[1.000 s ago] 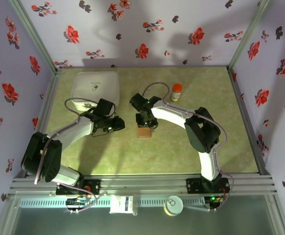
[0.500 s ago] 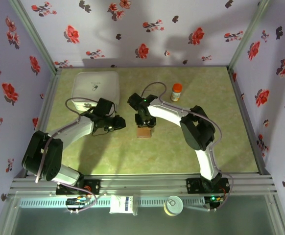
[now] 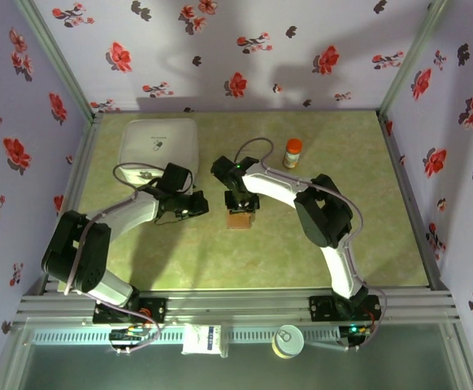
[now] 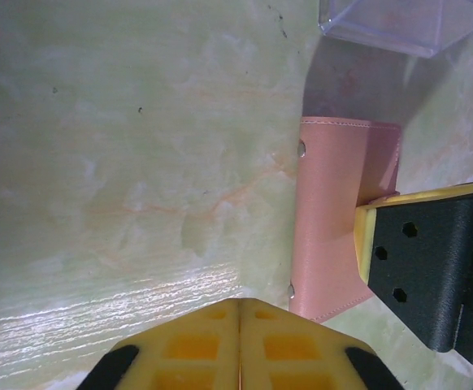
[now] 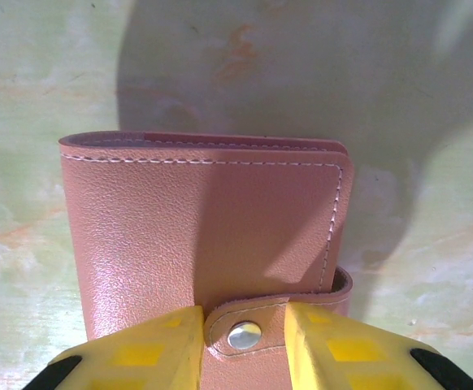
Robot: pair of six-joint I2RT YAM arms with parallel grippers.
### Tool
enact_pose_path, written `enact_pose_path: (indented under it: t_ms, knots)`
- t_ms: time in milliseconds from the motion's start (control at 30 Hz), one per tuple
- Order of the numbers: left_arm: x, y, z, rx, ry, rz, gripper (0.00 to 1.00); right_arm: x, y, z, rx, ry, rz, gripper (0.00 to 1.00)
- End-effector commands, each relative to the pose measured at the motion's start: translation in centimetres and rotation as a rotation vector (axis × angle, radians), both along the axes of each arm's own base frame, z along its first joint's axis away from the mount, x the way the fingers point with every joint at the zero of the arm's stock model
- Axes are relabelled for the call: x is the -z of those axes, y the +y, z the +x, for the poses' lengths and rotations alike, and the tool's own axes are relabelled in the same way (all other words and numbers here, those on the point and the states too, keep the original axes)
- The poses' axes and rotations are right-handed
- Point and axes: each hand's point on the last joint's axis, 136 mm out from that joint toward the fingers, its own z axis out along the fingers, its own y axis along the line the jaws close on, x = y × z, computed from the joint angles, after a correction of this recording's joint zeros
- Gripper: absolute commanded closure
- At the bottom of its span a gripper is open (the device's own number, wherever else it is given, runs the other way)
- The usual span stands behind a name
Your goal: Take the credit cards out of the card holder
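I saw the left arm (image 3: 127,213) and right arm (image 3: 284,186): white shells, black joints, looping grey cables, and yellow, black-cornered fingers (image 5: 147,353).

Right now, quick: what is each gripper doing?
Left gripper: closed, fingers together, holding nothing.
Right gripper: fingers flank the card holder at its snap tab; whether they grip it cannot be told.

The top camera hangs above and behind the arm bases, looking down and forward over the whole table (image 3: 301,252). The left wrist camera sits low and close, peering past the left gripper (image 4: 240,307) across the tabletop at the card holder (image 4: 334,236) from its side. The right wrist camera looks from very close past the right gripper (image 5: 245,313) straight onto that same card holder, which all three views share.
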Motion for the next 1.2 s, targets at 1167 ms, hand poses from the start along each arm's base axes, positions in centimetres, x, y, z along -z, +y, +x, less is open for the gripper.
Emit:
enact_pose_path:
  t_ms: [1167]
  knots:
    - [4.4, -7.3, 0.4, 0.063, 0.118, -0.034, 1.00, -3.1, -3.9, -0.7, 0.002, -0.061, 0.079, 0.79]
